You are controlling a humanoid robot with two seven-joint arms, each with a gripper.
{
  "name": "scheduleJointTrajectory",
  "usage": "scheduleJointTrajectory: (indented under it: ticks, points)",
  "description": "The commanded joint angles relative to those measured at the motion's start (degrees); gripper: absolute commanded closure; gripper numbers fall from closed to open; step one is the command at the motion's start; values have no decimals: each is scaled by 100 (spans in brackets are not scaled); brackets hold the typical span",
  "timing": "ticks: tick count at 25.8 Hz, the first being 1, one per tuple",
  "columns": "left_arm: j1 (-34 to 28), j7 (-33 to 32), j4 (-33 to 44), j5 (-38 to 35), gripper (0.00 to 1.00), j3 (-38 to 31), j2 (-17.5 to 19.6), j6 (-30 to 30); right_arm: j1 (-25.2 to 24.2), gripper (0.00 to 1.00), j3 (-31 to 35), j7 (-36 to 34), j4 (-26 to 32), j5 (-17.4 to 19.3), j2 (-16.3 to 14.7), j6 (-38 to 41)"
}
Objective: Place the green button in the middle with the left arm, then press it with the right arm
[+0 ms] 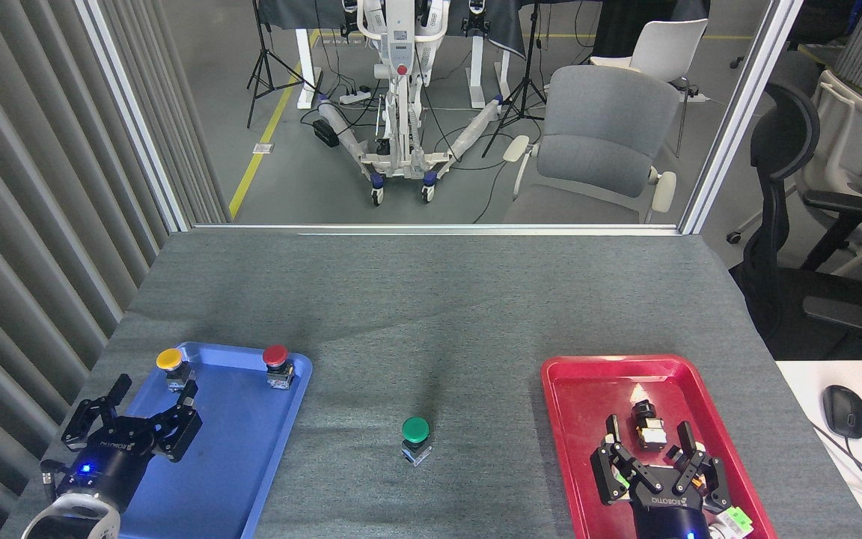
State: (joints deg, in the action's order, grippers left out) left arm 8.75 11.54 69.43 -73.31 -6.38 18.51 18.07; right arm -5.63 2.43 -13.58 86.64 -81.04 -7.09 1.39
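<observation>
The green button (415,436) stands upright on the dark grey table (431,299), between the two trays and touched by nothing. My left gripper (148,388) hovers over the left edge of the blue tray (251,442), open and empty, far left of the button. My right gripper (648,434) is over the red tray (588,427), open with spread fingers, well right of the button.
A yellow button (170,365) and a red button (276,362) stand at the blue tray's far end. A small black-and-silver part (648,425) lies in the red tray by my right fingers. A computer mouse (844,410) lies on a white desk to the right.
</observation>
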Motion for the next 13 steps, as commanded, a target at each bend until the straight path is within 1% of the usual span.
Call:
scheduleJointTrajectory:
  ticks: [1, 4, 5, 6, 7, 8, 9, 11, 12, 13]
  points:
    - [-40, -20, -78, 1, 0, 5, 21, 56, 89, 0, -146, 4, -139, 9, -38, -34]
    - [-75, -38, -78, 1, 0, 5, -5, 48, 150, 0, -199, 127, -508, 0, -38, -16]
    - [-75, -46, -96, 10, 0, 5, -5, 48, 203, 2, -339, 277, -560, -9, -3, -25]
    - [-75, -46, -87, 10, 0, 5, -5, 56, 308, 13, -541, 470, -622, -79, 23, -43]
    - [-66, -38, -105, 10, 0, 5, 4, 56, 414, 31, -752, 602, -657, -97, 41, -60]
    - [-58, -38, -140, 10, 0, 5, 13, 65, 528, 40, -919, 637, -710, -105, 59, -51]
    - [-49, -38, -105, 10, 0, -3, 13, 92, 607, 42, -1051, 646, -798, -123, 94, -43]
    - [-14, -29, -34, 45, 0, -12, 4, 232, 792, 42, -1324, 664, -868, -176, 208, 19]
    - [13, -20, -78, 98, 0, -12, -5, 276, 845, 45, -1447, 664, -903, -229, 252, 72]
    - [57, -20, -114, 177, 0, -3, -5, 294, 897, 51, -1578, 672, -912, -290, 287, 133]
